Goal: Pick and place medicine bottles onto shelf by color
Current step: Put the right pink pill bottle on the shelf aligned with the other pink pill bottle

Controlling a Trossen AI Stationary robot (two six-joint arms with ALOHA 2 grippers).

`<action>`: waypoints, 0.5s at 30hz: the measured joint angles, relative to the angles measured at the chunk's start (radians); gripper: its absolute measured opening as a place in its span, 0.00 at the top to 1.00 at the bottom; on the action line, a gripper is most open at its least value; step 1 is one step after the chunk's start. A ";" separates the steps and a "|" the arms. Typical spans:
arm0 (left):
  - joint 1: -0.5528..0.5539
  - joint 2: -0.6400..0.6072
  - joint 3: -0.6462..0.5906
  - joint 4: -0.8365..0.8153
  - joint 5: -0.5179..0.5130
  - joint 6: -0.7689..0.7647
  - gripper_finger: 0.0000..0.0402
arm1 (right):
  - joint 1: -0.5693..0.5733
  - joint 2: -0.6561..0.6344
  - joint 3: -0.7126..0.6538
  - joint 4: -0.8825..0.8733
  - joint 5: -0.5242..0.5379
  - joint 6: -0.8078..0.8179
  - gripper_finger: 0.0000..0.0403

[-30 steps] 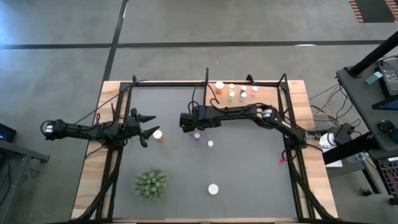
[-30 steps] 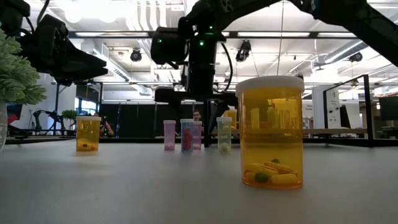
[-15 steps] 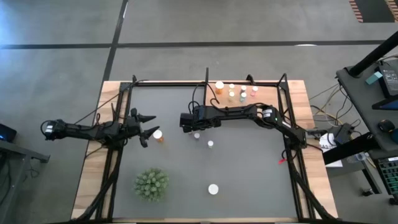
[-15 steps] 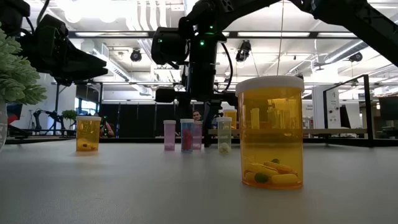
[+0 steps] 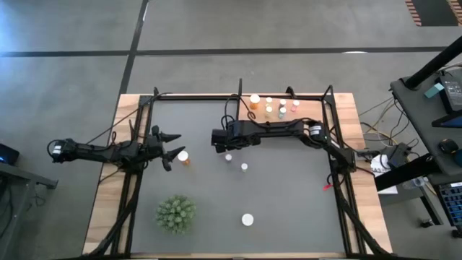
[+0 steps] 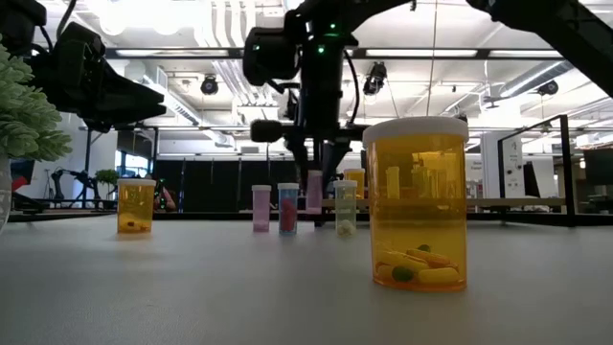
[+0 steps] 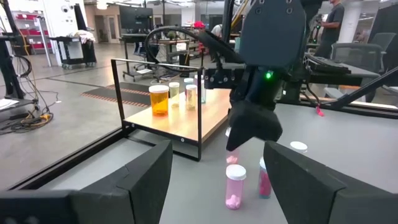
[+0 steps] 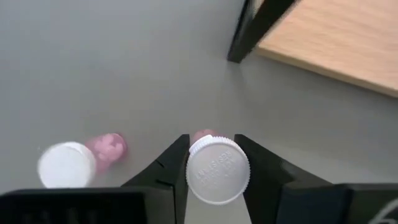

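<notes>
My right gripper [image 6: 314, 174] hangs over the middle of the dark mat [image 5: 289, 188], shut on a small pink medicine bottle [image 6: 314, 191]. Two more bottles [image 5: 228, 157] [image 5: 244, 167] stand on the mat just near of it, and a pink one [image 8: 107, 147] stands to the left of it in the right wrist view. The wooden shelf [image 5: 312, 110] at the far edge carries several bottles [image 5: 255, 100]. My left gripper [image 5: 173, 144] waits open at the mat's left, beside an orange bottle [image 5: 183, 157]. My right gripper pinches the pink bottle by its white cap [image 8: 217, 169] between its two fingers [image 8: 176, 163]. The fingers come from above, pointing down. The bottle hangs upright below them, its base [image 6: 314, 205] lifted clear of the mat.
A green spiky plant [image 5: 175, 214] stands at the near left. A wide orange bottle [image 5: 247, 219] stands near the mat's front edge. Black frame posts [image 5: 240, 94] rise around the shelf and along the table's sides.
My right gripper has shut on the pink bottle's cap and risen a little, lifting the bottle off the mat; the two bottles beside it stayed where they were.
</notes>
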 joint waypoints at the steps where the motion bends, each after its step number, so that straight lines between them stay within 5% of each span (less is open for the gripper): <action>1: 0.000 0.000 0.000 0.000 0.000 0.000 0.41 | 0.000 -0.007 -0.007 -0.007 0.000 -0.006 0.74; 15: 0.000 0.000 0.000 0.000 0.000 0.000 0.41 | -0.002 -0.323 -0.404 0.119 0.045 0.066 0.76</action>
